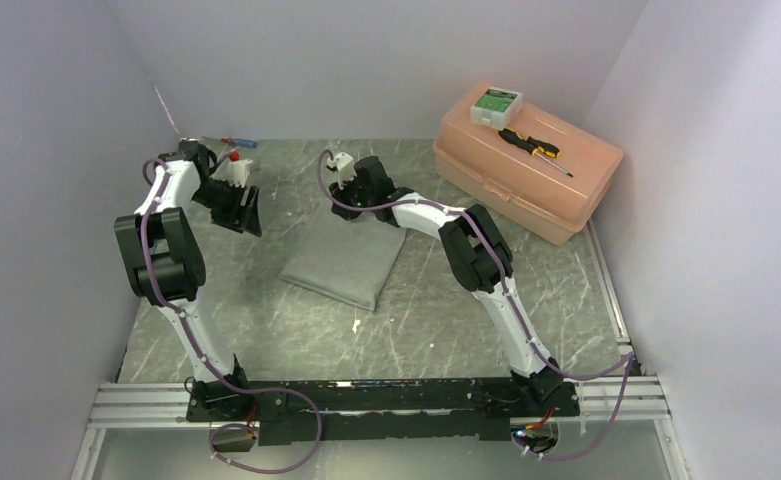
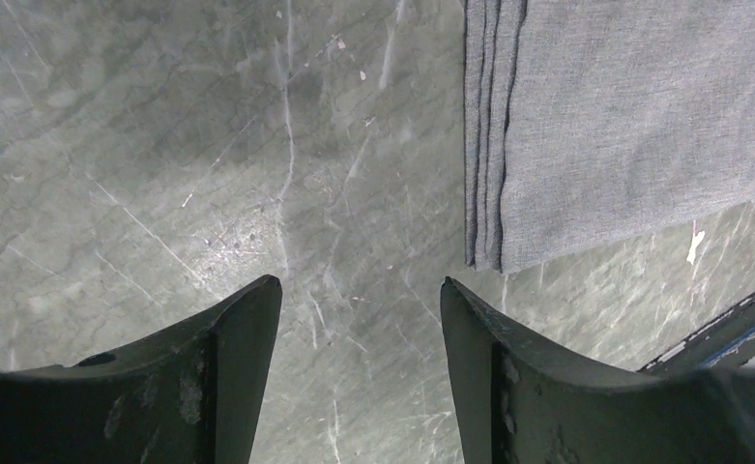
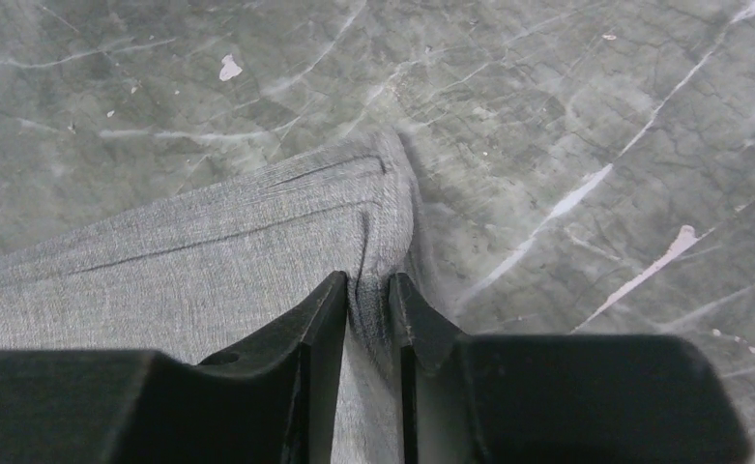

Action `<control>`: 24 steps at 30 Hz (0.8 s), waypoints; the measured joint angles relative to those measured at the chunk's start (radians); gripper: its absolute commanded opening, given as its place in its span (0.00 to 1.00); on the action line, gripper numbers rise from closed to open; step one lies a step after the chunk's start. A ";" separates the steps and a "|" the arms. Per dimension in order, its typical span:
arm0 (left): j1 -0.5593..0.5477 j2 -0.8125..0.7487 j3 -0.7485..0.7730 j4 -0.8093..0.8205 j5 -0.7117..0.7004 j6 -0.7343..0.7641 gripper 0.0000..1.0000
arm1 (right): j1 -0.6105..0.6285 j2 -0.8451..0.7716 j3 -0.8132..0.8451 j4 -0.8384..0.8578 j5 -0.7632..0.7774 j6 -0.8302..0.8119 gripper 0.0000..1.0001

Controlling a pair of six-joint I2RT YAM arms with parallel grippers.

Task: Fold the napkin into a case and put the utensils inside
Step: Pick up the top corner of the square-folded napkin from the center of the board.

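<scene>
The grey napkin lies folded in layers on the marble table; its stacked edges show in the left wrist view. My right gripper is down at the napkin's far corner, shut on a bunched ridge of cloth between its fingers. From above, that gripper sits over the cloth's far edge. My left gripper hangs open over bare table left of the napkin, nothing between its fingers; from above it is apart from the cloth. The utensils are out of view.
A pink plastic box stands at the back right, carrying a small white-and-green box and a black-and-yellow screwdriver. A red-and-blue screwdriver lies by the back wall at the left. Walls close in on three sides.
</scene>
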 measured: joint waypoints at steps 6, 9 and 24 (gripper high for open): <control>0.000 0.000 0.000 -0.014 0.001 0.006 0.66 | 0.000 -0.039 -0.045 0.024 0.008 -0.021 0.46; 0.000 0.000 0.000 -0.016 0.001 0.007 0.66 | 0.000 -0.040 -0.046 0.026 0.008 -0.028 0.44; 0.002 0.000 0.000 -0.024 0.000 0.014 0.65 | 0.014 -0.024 0.013 0.007 0.015 -0.039 0.43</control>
